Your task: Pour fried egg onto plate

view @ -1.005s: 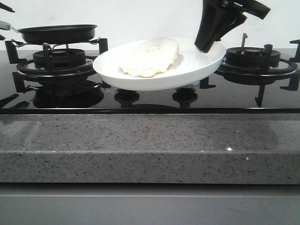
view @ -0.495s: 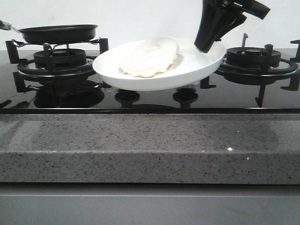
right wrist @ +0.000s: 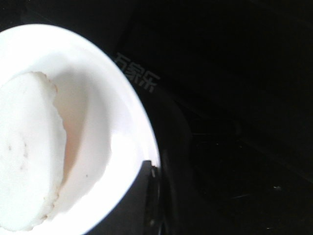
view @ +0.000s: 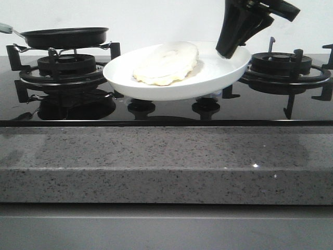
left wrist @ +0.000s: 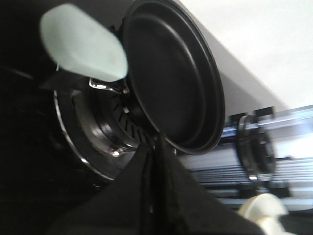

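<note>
One of most things, two burners, on your tabletop.

You have one fried egg (view: 166, 63), one plate (view: 218, 73) and one black frying pan (view: 63, 37) with one pale handle (left wrist: 83, 43). You can count two burners: one burner (view: 65, 70) under the pan, on the far side of the plate from the right gripper (view: 229, 49), and a second burner (view: 283, 65) just beside that gripper. You see one gripper in the front view.
</note>
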Controlling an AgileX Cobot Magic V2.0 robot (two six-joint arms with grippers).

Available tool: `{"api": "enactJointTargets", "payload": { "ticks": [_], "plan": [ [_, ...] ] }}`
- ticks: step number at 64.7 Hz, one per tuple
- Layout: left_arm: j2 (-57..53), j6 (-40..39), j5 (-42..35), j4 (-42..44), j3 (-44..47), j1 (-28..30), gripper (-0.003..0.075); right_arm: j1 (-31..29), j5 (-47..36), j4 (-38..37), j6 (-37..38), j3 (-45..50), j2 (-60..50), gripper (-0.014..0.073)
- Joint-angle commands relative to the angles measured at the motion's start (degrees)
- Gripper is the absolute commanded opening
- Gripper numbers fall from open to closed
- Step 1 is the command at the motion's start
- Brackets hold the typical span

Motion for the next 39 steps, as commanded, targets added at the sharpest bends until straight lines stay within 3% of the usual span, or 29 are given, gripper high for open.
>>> {"api": "enactJointTargets", "payload": {
  "ticks": [1, 12, 29, 39],
  "plan": [
    [-7.82, 0.17, -4.89, 4.01, -0.76, -2.58, -0.002, -0.17, -1.76, 2.26, -0.27, -1.52, -3.15, -0.0057],
    [-18.44, -1.53, -19.53, 16.38, 6.23, -9.14, -0.002, -0.17, -1.76, 2.26, -0.27, -1.52, -3.15, -0.0057],
    [-37.36, -1.79, -44.28, 29.11, 27.0, -20.67, -0.002, -0.17, -1.76, 2.26, -0.27, -1.52, -3.15, -0.0057],
    [-45.37, -1.79, -49.92, 31.13, 36.44, -23.81, -0.002, -0.17, -1.76, 2.26, -0.27, -1.52, -3.15, -0.0057]
  ]
}}
